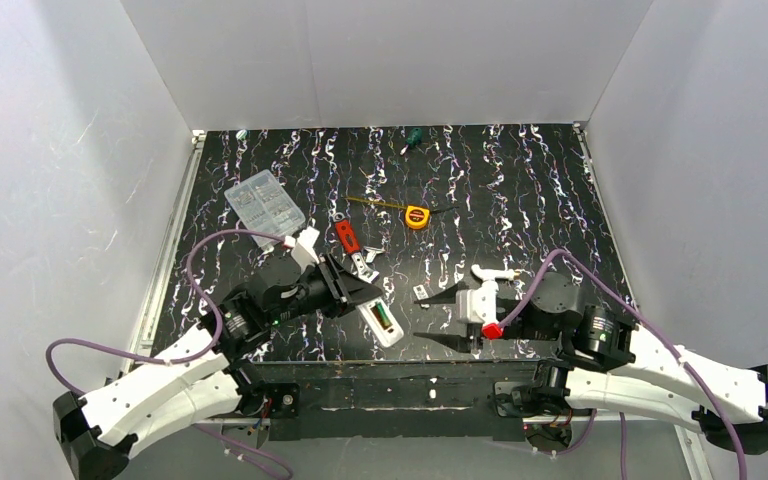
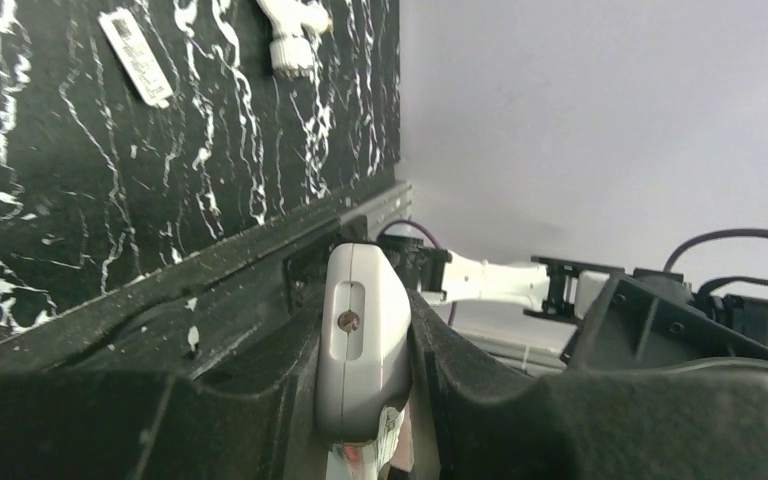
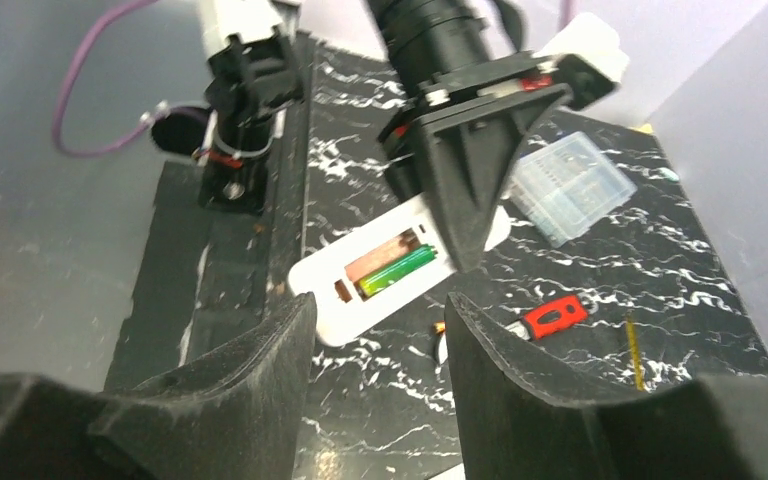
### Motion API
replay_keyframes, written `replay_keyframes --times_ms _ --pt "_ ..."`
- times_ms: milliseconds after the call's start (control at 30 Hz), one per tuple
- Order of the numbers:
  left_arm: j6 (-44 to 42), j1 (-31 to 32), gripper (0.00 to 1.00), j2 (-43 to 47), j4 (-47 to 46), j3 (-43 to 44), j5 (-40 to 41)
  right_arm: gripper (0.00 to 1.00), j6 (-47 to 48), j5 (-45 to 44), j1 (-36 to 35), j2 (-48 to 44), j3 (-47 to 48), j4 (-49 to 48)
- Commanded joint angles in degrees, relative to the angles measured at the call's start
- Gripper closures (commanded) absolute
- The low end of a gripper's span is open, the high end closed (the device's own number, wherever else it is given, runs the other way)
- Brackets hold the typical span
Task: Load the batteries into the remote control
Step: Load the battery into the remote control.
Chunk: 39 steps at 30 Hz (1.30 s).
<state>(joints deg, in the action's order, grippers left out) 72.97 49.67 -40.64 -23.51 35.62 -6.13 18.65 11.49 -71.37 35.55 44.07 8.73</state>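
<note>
Left claw [image 1: 366, 298] across remote control [image 1: 385, 325]

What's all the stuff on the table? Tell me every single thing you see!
remote control: 1, white, near front edge, battery bay facing up
battery: 1 seen, green, lying in the remote's bay
compartment box: 1, clear, back left
tape measure: 1, yellow, middle
screwdriver: 1, green handle, far edge
red-handled tool: 1, red, left of the tape measure
metal pieces: a few, silver, beside the red-handled tool
tap-shaped piece: 1, white, right of centre
table: 1, black with white streaks
left gripper: 1, black, shut on the remote control
right gripper: 1, black, open and empty, just right of the remote
</note>
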Motion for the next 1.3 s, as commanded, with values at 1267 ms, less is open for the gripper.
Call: replay_keyframes --times_ms 1267 --pt "-2.1 0.7 1.0 -6.9 -6.6 5.2 -18.9 0.56 -5.6 30.7 12.4 4.7 -5.9 -19.6"
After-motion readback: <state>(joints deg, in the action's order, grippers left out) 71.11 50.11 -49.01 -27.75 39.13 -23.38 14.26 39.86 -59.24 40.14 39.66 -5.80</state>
